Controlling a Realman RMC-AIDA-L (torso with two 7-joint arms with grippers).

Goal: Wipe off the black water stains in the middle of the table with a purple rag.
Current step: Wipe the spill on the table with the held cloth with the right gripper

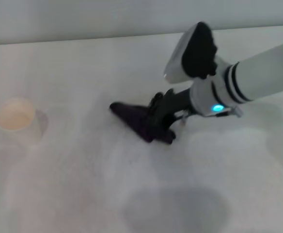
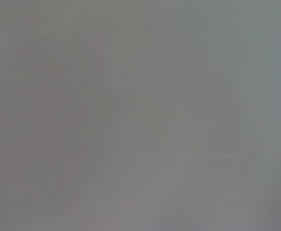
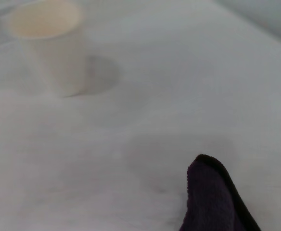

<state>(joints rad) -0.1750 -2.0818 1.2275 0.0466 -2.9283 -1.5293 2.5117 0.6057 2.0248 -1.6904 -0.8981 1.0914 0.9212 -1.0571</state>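
Observation:
The purple rag [image 1: 134, 119] lies pressed on the white table [image 1: 69, 189] near its middle, with a thin corner pointing left. My right gripper [image 1: 160, 121] reaches in from the right, low over the table, and is shut on the right part of the rag. The rag's tip also shows in the right wrist view [image 3: 216, 199]. No black water stain shows in any view; only faint grey smudges lie around the rag. My left gripper is out of view, and the left wrist view shows only plain grey.
A pale paper cup [image 1: 16, 118] stands upright at the left of the table, well apart from the rag; it also shows in the right wrist view [image 3: 51, 43]. A soft grey shadow [image 1: 175, 208] falls on the table near the front.

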